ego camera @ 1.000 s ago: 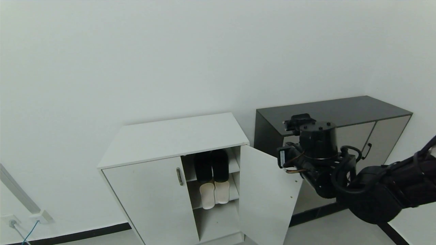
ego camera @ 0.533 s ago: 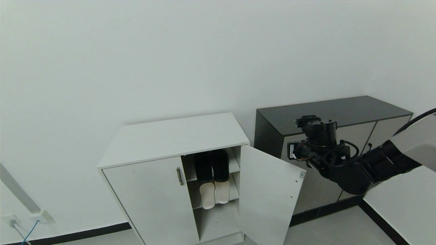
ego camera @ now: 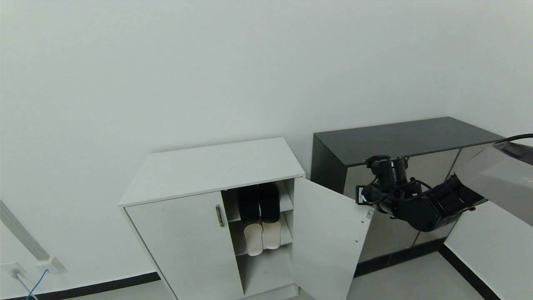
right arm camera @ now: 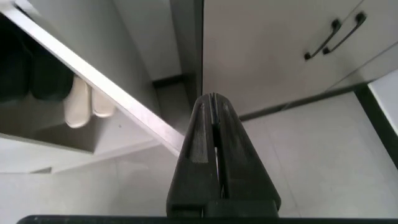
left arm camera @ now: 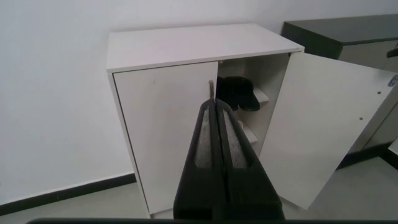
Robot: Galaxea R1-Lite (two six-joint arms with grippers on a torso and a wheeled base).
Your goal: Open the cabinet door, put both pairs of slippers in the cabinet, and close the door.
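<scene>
White cabinet [ego camera: 212, 166]: right door [ego camera: 329, 233] swung open, left door [ego camera: 187, 246] shut. The black slippers [ego camera: 259, 204] sit on the upper shelf and the white slippers [ego camera: 262, 237] on the shelf below, their ends overhanging its edge. Right pincer [right arm camera: 213, 99] closed on nothing, fingers pressed together, just beside the open door's free top corner on its outer side, contact not discernible; dark sideboard [ego camera: 408, 135] behind. Left pincer [left arm camera: 215, 106] closed, empty, in front of the shut left door, well apart from it.
</scene>
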